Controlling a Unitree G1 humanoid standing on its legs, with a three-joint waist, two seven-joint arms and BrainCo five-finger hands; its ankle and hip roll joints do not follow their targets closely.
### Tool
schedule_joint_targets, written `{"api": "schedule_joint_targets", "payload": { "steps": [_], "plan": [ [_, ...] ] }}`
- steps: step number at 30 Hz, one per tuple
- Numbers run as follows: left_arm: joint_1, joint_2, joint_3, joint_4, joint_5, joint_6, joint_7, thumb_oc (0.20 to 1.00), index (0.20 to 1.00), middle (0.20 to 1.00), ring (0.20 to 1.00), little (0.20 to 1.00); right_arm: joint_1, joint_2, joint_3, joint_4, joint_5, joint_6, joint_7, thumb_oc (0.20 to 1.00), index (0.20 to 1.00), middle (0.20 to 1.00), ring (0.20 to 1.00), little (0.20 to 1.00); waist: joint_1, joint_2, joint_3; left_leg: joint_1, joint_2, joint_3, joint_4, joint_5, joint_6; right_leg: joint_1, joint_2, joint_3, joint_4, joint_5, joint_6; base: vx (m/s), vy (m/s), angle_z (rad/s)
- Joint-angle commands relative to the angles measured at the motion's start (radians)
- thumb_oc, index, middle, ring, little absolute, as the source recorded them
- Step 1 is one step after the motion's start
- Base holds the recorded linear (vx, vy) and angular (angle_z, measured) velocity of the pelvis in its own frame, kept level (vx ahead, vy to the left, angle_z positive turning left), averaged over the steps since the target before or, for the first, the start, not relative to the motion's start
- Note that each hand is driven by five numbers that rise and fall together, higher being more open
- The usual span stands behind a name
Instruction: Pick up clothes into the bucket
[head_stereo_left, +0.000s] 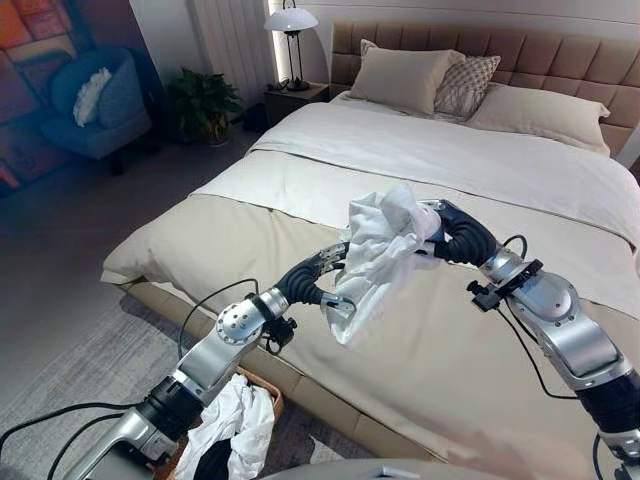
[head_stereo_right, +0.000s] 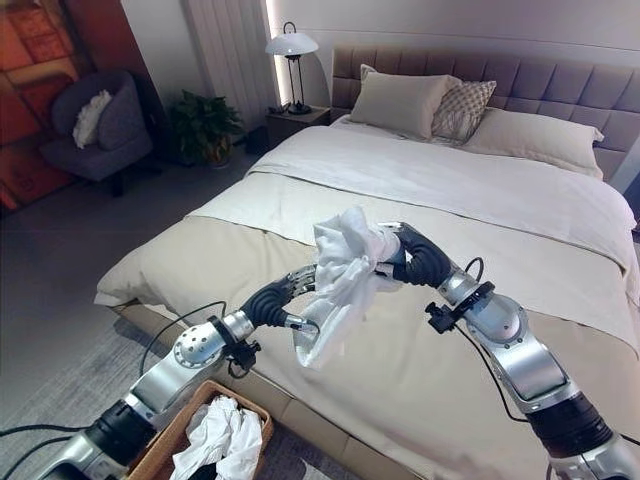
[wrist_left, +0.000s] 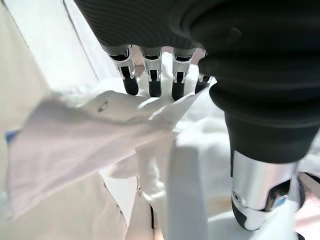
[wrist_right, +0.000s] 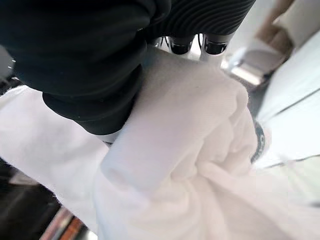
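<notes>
So the robot has a white garment (head_stereo_left: 378, 255) lifted in the air over the near part of the bed (head_stereo_left: 470, 360), bunched up at the top with a loose end hanging down toward the bed's front edge. The right hand (head_stereo_right: 392, 258) is buried in the top of the bundle; in its wrist view the cloth is wrapped between thumb and fingers, so it's clamped on it. The left hand (head_stereo_left: 335, 272) sits at the lower side of the same garment, fingers spread open against the fabric, so it hasn't got a grip yet. Down on the floor just in front of the bed sits the wicker basket (head_stereo_right: 160, 448), with more white clothes (head_stereo_right: 220, 438) already piled inside. Past the head of the bed, there's a lamp (head_stereo_left: 290, 25) on a nightstand and a plant (head_stereo_left: 203, 102) beside it.
</notes>
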Motion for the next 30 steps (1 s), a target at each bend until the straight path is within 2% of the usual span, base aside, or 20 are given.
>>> {"api": "schedule_joint_targets", "payload": {
  "steps": [1,6,10,11,12,13,14,19,20,21,22,23,24,25,27,30],
  "plan": [
    [-0.072,-0.024,0.05,0.036,0.129,-0.055,0.065,1.0,1.0,1.0,1.0,1.0,-0.065,0.055,-0.042,-0.12,0.158,-0.047,0.013,0.2,0.2,0.2,0.2,0.2,-0.002,-0.063,-0.039,0.014,-0.03,0.013,0.056,-0.097,0.011,0.057,-0.039,-0.016,-0.144,0.124,0.064,0.0,0.0,0.0],
    [-0.037,-0.053,0.092,0.04,0.181,-0.058,0.084,1.0,1.0,1.0,1.0,1.0,-0.036,0.089,-0.043,-0.154,0.259,-0.03,0.043,0.2,0.2,0.2,0.2,0.2,-0.001,-0.067,-0.039,0.019,-0.031,0.012,0.062,-0.103,0.014,0.064,-0.04,-0.015,-0.14,0.12,0.063,0.0,0.0,0.0],
    [-0.013,-0.058,0.095,0.021,0.134,-0.057,0.062,1.0,1.0,1.0,1.0,1.0,-0.027,0.076,-0.035,-0.182,0.29,-0.016,0.076,0.2,0.2,0.2,0.2,0.2,-0.001,-0.068,-0.041,0.023,-0.03,0.01,0.066,-0.108,0.016,0.068,-0.041,-0.012,-0.14,0.115,0.062,0.0,0.0,0.0],
    [-0.012,-0.059,0.093,0.014,0.106,-0.055,0.052,0.947,0.947,0.947,0.947,0.947,-0.026,0.071,-0.033,-0.185,0.295,-0.013,0.078,0.2,0.2,0.2,0.2,0.2,-0.002,-0.068,-0.041,0.025,-0.03,0.01,0.066,-0.109,0.015,0.07,-0.041,-0.013,-0.139,0.114,0.062,0.0,0.0,0.0],
    [-0.008,-0.063,0.087,0.01,0.067,-0.051,0.039,0.947,0.947,0.947,0.947,0.947,-0.026,0.068,-0.028,-0.184,0.301,-0.011,0.082,0.2,0.2,0.2,0.2,0.2,-0.003,-0.068,-0.042,0.027,-0.03,0.01,0.065,-0.109,0.015,0.072,-0.041,-0.013,-0.139,0.114,0.062,0.0,0.0,0.0],
    [-0.005,-0.065,0.086,0.01,0.044,-0.048,0.037,0.25,0.25,0.25,0.25,0.25,-0.026,0.067,-0.023,-0.182,0.308,-0.009,0.084,0.2,0.2,0.2,0.2,0.2,-0.003,-0.068,-0.042,0.029,-0.03,0.009,0.065,-0.109,0.015,0.074,-0.041,-0.015,-0.14,0.114,0.063,0.0,0.0,0.0],
    [-0.001,-0.069,0.086,0.009,0.013,-0.044,0.033,0.2,0.2,0.2,0.2,0.2,-0.026,0.067,-0.018,-0.182,0.316,-0.007,0.086,0.2,0.2,0.2,0.2,0.2,-0.003,-0.068,-0.042,0.03,-0.029,0.01,0.064,-0.109,0.014,0.076,-0.042,-0.017,-0.141,0.113,0.063,0.0,0.0,0.0],
    [0.032,-0.101,0.081,0.033,-0.109,-0.029,0.025,0.2,0.2,0.2,0.2,0.2,-0.023,0.074,0.036,-0.17,0.388,0.011,0.112,0.2,0.2,0.2,0.2,0.2,-0.003,-0.071,-0.036,0.031,-0.029,0.005,0.064,-0.108,0.013,0.079,-0.043,-0.018,-0.141,0.113,0.061,0.01,0.005,0.0],
    [0.083,-0.089,0.118,0.041,-0.131,-0.036,0.013,0.2,0.2,0.2,0.2,0.2,-0.007,0.07,0.024,-0.171,0.401,0.026,0.117,0.2,0.2,0.2,0.2,0.2,0.003,-0.072,-0.035,0.029,-0.028,0.005,0.063,-0.106,0.013,0.077,-0.044,-0.02,-0.141,0.112,0.06,0.0,0.0,0.0],
    [0.106,-0.078,0.126,0.03,-0.144,-0.033,-0.002,0.2,0.2,0.2,0.2,0.2,0.001,0.064,0.017,-0.18,0.409,0.027,0.13,0.332,0.332,0.332,0.332,0.332,0.004,-0.072,-0.033,0.036,-0.026,0.003,0.061,-0.113,0.011,0.084,-0.042,-0.021,-0.142,0.106,0.061,0.0,0.0,0.0],
    [0.12,-0.082,0.132,0.013,-0.192,-0.029,-0.001,0.2,0.2,0.2,0.2,0.2,0.013,0.058,0.023,-0.188,0.437,0.019,0.143,0.514,0.514,0.514,0.514,0.514,0.007,-0.073,-0.03,0.036,-0.026,0.002,0.061,-0.112,0.01,0.083,-0.043,-0.022,-0.141,0.107,0.062,0.0,0.0,0.0],
    [0.128,-0.084,0.138,-0.001,-0.215,-0.026,0.005,0.2,0.2,0.2,0.2,0.2,0.028,0.057,0.022,-0.198,0.445,0.018,0.139,0.853,0.853,0.853,0.853,0.853,0.008,-0.073,-0.027,0.035,-0.027,0.001,0.061,-0.112,0.011,0.082,-0.043,-0.023,-0.14,0.107,0.061,-0.01,0.005,0.04],
    [0.142,-0.092,0.146,-0.01,-0.254,-0.018,0.008,0.2,0.2,0.2,0.2,0.2,0.039,0.056,0.02,-0.21,0.45,0.016,0.14,1.0,1.0,1.0,1.0,1.0,0.009,-0.074,-0.025,0.034,-0.027,0.0,0.062,-0.111,0.011,0.08,-0.043,-0.023,-0.139,0.108,0.061,-0.01,0.006,0.08],
    [0.171,-0.099,0.165,-0.025,-0.306,-0.009,0.006,0.2,0.2,0.2,0.2,0.2,0.058,0.057,0.013,-0.217,0.46,0.02,0.144,1.0,1.0,1.0,1.0,1.0,0.012,-0.076,-0.023,0.032,-0.029,-0.001,0.064,-0.111,0.011,0.08,-0.044,-0.024,-0.138,0.108,0.061,0.0,0.003,0.06],
    [0.125,-0.179,0.147,0.058,-0.316,-0.024,0.082,0.2,0.2,0.2,0.2,0.2,0.038,0.082,0.07,-0.191,0.465,0.016,0.123,1.0,1.0,1.0,1.0,1.0,0.007,-0.081,-0.022,0.035,-0.028,0.002,0.06,-0.112,0.012,0.08,-0.043,-0.018,-0.141,0.108,0.061,0.0,-0.002,0.03],
    [0.182,-0.23,0.181,0.076,-0.364,-0.02,0.097,0.2,0.2,0.2,0.2,0.2,0.074,0.11,0.049,-0.157,0.46,0.018,0.103,1.0,1.0,1.0,1.0,1.0,0.009,-0.087,-0.021,0.035,-0.029,0.001,0.058,-0.111,0.015,0.081,-0.043,-0.016,-0.143,0.109,0.06,0.0,0.0,0.0]
  ]
}}
